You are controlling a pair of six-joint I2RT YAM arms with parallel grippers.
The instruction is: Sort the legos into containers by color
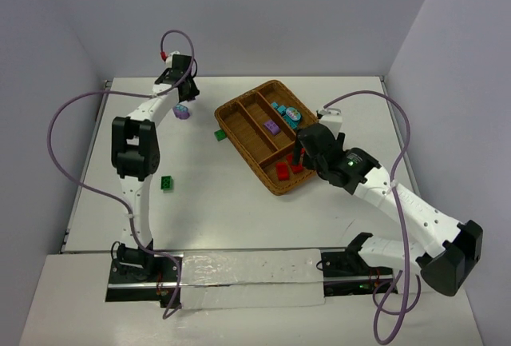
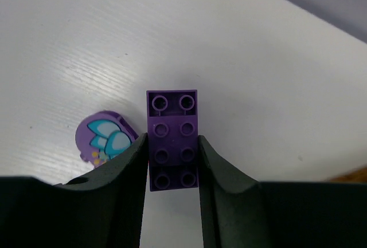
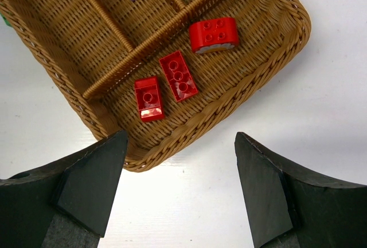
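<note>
Shut tight on a purple brick [image 2: 172, 123] with the left end effector [image 2: 172, 139], far out at the back left of the surface [image 1: 239, 226]. Gripped across the short width, on both long sides, with the long axis running straight out from the wrist and the studs facing the wrist camera, the far end poking past the fingertips. Lifted clear of the surface. Just beside the left finger, a round purple piece [image 2: 106, 139] with a teal print, lying loose. Next move judged as a carry to the wicker tray [image 1: 241, 143], lying to the right of this end effector and somewhat nearer the bases, well apart from it. Probable target: the middle long compartment [image 1: 257, 114], already holding a second purple brick [image 1: 272, 127], with teal pieces [image 1: 286, 111] in the long compartment beyond and three red bricks [image 3: 178, 76] in the crosswise compartment [image 3: 252, 65] at the near end. Set diagonally, so probably calling for a wrist turn to lay the held brick's long axis along the compartment. Hovering wide open and empty over the tray's near corner, above the reds: the right end effector [image 3: 180, 145], nearer the tray yet carrying nothing, and worth watching for crowding. Out on the surface, unsorted: one green brick [image 1: 167, 183] near the left arm and another green brick [image 1: 219, 134] just beside the tray.
</note>
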